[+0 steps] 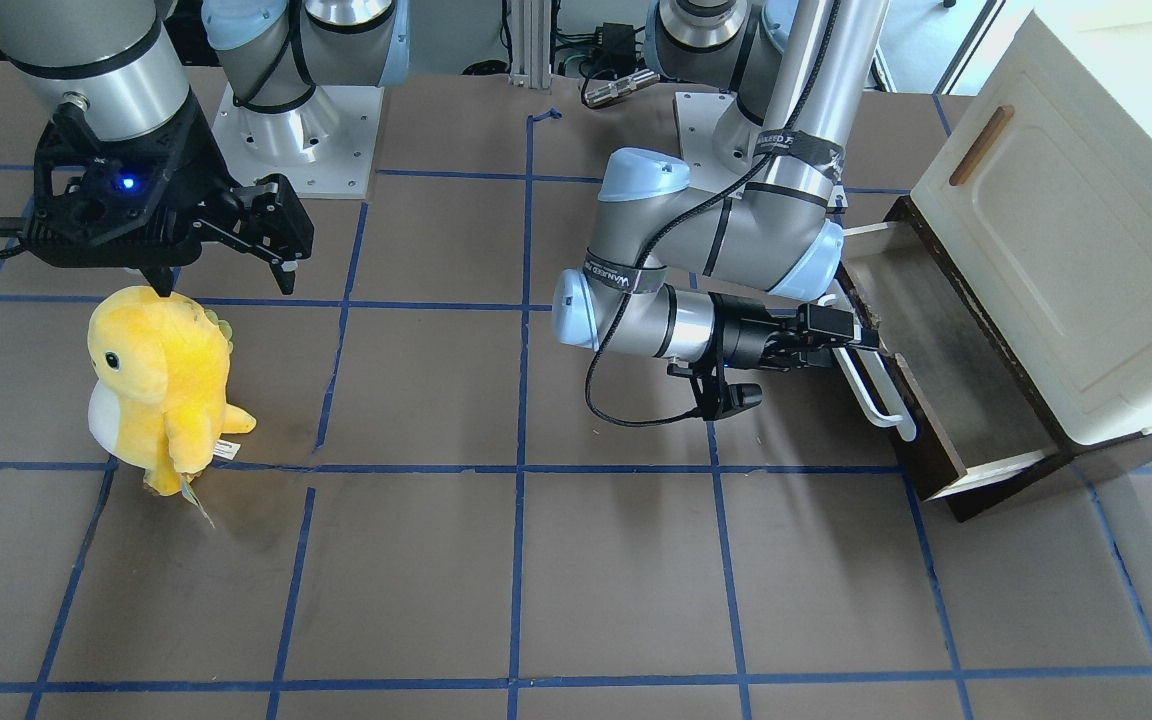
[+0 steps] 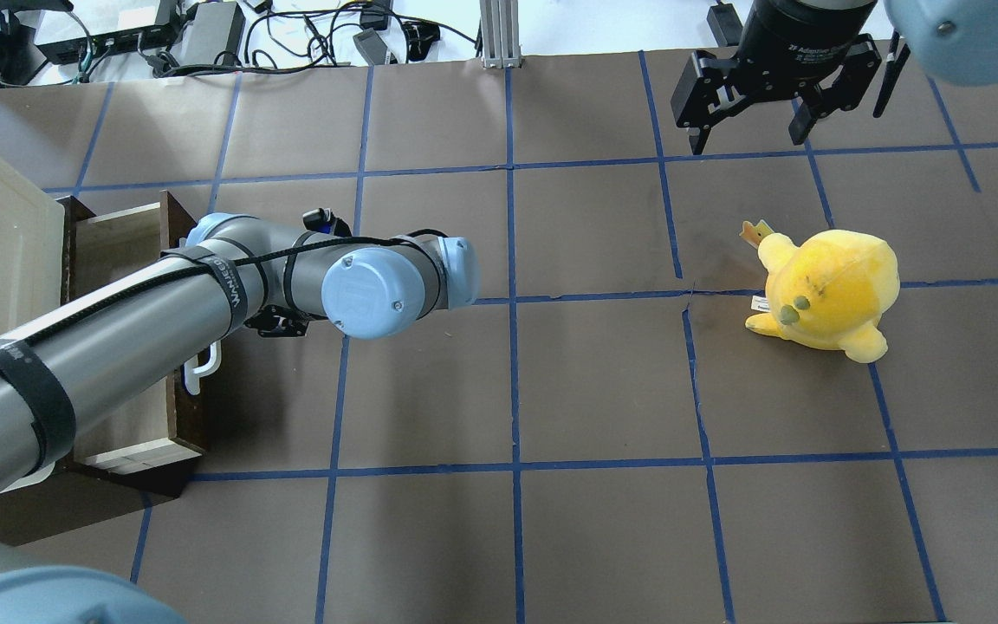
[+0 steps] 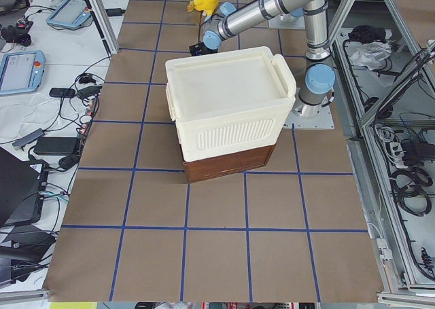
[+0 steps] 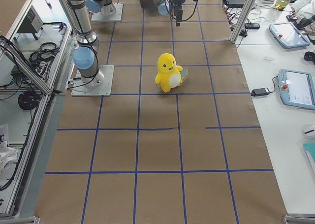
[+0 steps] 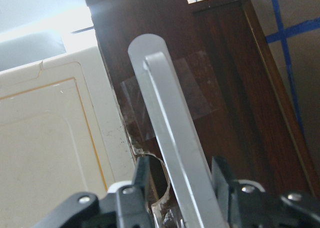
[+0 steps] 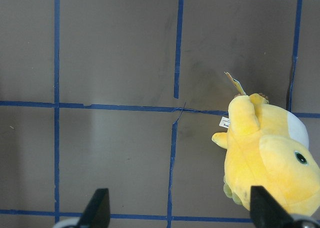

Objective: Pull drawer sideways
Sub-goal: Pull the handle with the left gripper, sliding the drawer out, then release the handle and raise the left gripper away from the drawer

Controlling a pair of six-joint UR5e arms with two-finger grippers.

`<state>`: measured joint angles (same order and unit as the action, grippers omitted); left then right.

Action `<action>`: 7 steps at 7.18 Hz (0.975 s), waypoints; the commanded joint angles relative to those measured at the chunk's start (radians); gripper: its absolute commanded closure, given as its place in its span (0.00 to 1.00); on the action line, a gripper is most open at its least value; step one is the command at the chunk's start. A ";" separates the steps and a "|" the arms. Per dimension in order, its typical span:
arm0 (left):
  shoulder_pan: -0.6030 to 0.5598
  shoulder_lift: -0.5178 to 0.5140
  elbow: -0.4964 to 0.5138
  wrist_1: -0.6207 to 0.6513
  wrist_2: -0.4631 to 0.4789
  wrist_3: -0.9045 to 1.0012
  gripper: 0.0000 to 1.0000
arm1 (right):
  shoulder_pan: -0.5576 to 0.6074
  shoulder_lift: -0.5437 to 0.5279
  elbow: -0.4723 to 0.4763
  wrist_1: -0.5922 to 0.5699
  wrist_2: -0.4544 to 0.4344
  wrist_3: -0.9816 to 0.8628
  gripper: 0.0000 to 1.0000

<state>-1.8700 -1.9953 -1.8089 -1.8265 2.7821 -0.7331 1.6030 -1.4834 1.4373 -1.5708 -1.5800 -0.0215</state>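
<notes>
Well, wrist view shows left tool (image 5: 181, 180) opening around handle (image 5: 167, 118), hidden overhead; drawer (image 1: 936, 370) front faces desk (image 1: 616, 560) centre, long axis fore-aft; right tool (image 2: 748, 130) open, empty.

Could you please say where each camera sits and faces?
Front-facing: across table, facing robot; both arms, drawer.
Overhead: behind robot, looking down; left arm, right pincer.
Exterior left: left table end; cabinet, left arm.
Exterior right: right table end; right arm.
Left wrist: handle between left pincer's fingers.
Right wrist: downward at plush; fingertips.
Overhead shares that plush.
</notes>
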 commanded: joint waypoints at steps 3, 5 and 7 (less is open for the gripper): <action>-0.006 0.120 0.160 0.108 -0.547 0.281 0.00 | 0.000 0.000 0.000 0.000 0.000 0.000 0.00; 0.006 0.215 0.167 0.276 -0.817 0.479 0.00 | 0.000 0.000 0.000 0.000 0.000 0.000 0.00; 0.044 0.326 0.193 0.300 -1.041 0.541 0.00 | 0.000 0.000 0.000 0.000 0.000 0.000 0.00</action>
<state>-1.8479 -1.7353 -1.6311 -1.5484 1.8814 -0.2279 1.6030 -1.4834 1.4373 -1.5708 -1.5800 -0.0215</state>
